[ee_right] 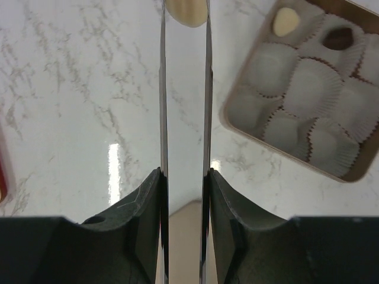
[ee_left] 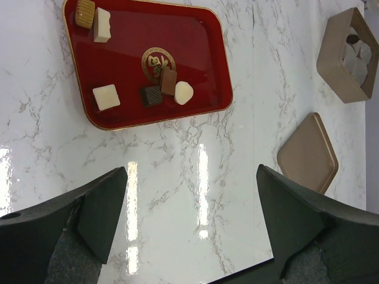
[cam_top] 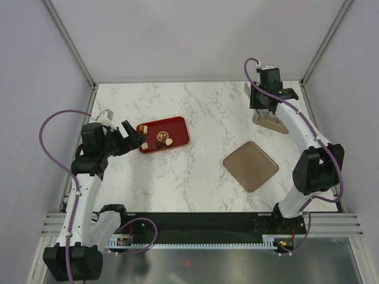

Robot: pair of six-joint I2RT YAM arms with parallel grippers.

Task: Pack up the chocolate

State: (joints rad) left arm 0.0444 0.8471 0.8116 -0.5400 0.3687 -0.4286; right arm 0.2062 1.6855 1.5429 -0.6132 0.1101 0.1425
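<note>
Several chocolates, cream-white [ee_left: 106, 97] and brown [ee_left: 169, 83], lie on the red tray [ee_left: 195, 47], which also shows in the top view [cam_top: 177, 127]. My left gripper [ee_left: 192, 177] is open and empty, just short of the tray's near edge [cam_top: 133, 135]. My right gripper [ee_right: 185, 174] is shut on metal tongs [ee_right: 185, 118], whose tip holds a cream-white chocolate [ee_right: 185, 13] above the table left of the box [ee_right: 228, 115]. The box holds white paper cups, one with a cream piece [ee_right: 286, 21] and one with a dark piece [ee_right: 339, 38].
The flat brown square lid [cam_top: 250, 165] lies on the marble table right of centre, between tray and box. The box [cam_top: 273, 123] stands at the far right under my right gripper [cam_top: 262, 111]. Frame posts and grey walls bound the table.
</note>
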